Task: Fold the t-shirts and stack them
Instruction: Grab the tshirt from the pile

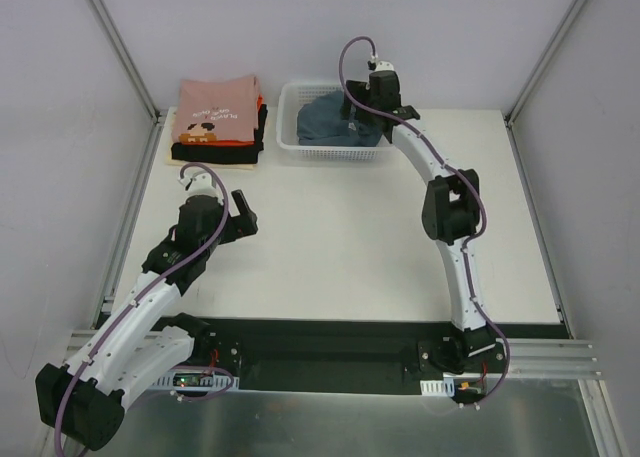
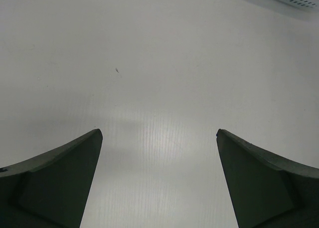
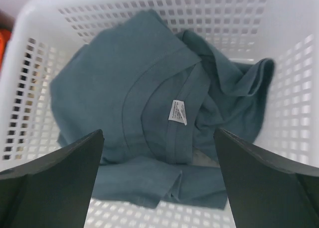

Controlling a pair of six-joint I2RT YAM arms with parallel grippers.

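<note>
- Inside the white mesh basket [image 1: 335, 154], at the far edge of the table [image 1: 350, 237], lies a crumpled slate blue-grey t-shirt [image 3: 114, 88], neckline up, with a small pale label [image 3: 178, 112] showing.
- Directly above it hangs the right gripper [image 3: 158, 133], its fingers [image 3: 50, 188] spread wide and gripping nothing.
- Just left of the basket sits a folded stack [image 1: 217, 127], a pink printed tee [image 1: 215, 105] on top, with orange-red, black and cream beneath.
- Nearer the arm bases, the left gripper [image 2: 159, 130] hovers over bare table, fingers parted and empty.
</note>
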